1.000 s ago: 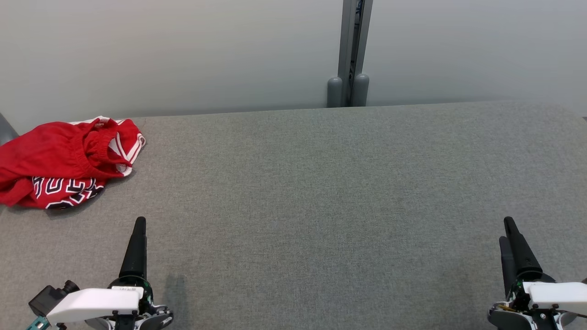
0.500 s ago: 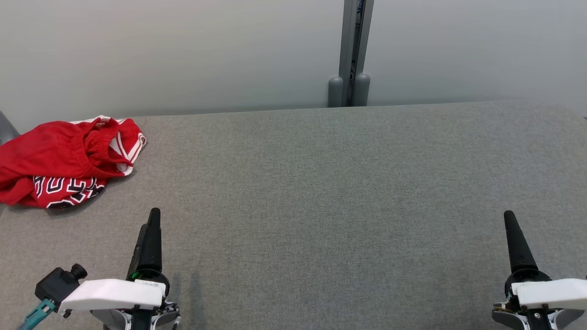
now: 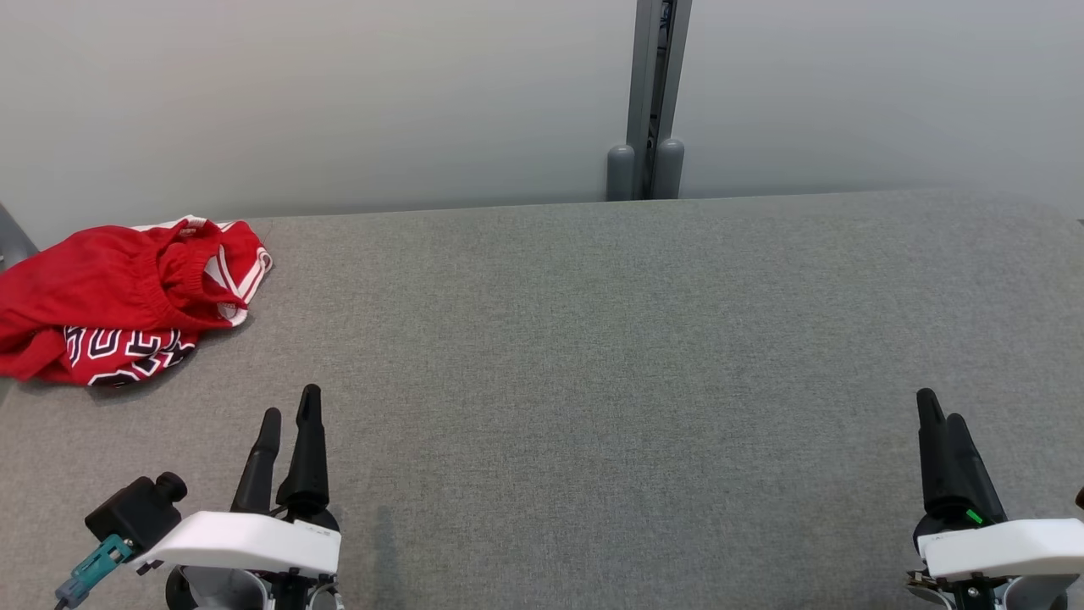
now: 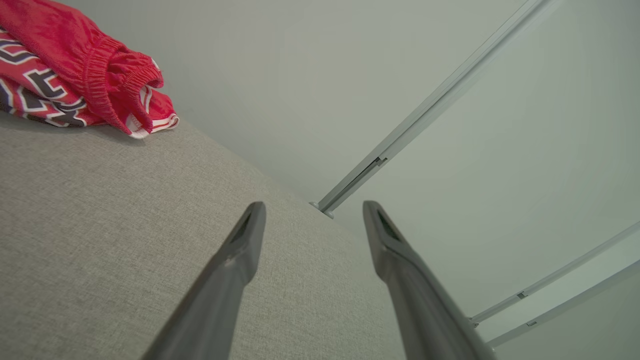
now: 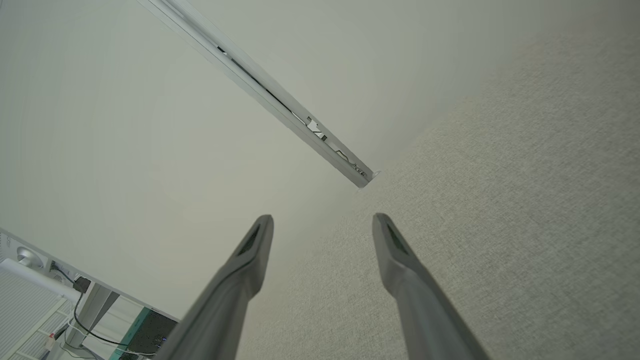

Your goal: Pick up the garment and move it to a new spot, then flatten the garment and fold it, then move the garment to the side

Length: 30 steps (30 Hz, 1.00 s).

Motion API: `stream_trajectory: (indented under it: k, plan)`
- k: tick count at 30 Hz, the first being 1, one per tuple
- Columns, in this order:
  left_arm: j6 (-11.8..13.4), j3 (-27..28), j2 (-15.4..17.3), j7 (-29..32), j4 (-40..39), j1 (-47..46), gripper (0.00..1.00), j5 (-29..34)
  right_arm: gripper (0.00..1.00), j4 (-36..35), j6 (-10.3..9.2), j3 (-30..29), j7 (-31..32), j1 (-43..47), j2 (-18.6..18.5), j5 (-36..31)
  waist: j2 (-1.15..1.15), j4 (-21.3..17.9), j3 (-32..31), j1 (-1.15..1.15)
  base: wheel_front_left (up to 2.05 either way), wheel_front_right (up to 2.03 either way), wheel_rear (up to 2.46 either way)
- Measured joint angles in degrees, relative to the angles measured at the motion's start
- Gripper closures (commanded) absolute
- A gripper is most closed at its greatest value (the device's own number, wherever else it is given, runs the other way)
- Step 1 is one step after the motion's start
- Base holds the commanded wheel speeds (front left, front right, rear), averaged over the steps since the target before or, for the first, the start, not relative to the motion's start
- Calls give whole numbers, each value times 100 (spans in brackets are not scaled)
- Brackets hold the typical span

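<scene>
Grey table [image 3: 593,339] holds crumpled red garment [image 3: 118,296] (its lettering folded, unreadable)

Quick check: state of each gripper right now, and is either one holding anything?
Left gripper: open, fingers apart, holding nothing.
Right gripper: open, fingers apart, holding nothing.

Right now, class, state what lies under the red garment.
The garment rests on the grey table, near its far left corner. The cloth covers the patch beneath, so anything else there cannot be seen.
</scene>
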Motion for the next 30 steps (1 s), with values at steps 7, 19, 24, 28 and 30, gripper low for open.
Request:
stream_trajectory:
  k: [7,19,24,28,30]
  plan:
    - [54,-80,7,-124,11,61,0,693,0,-51,1,34,-122,25,-8,-683,0,1,-17,0,0,0,0]
    - [162,-172,15,-305,45,92,0,1603,0,-132,1,190,-302,88,-18,-1672,0,10,-33,0,0,0,0]
    - [194,-198,19,-379,67,93,0,1911,0,-137,1,223,-379,116,-22,-2027,0,17,-34,0,0,0,0]
    - [213,-232,22,-432,108,101,0,2107,0,-144,1,252,-430,116,-24,-2276,0,23,-35,0,0,0,0]
    - [233,-244,23,-471,133,105,0,2208,0,-144,1,271,-460,125,-26,-2396,0,26,-36,0,0,0,0]
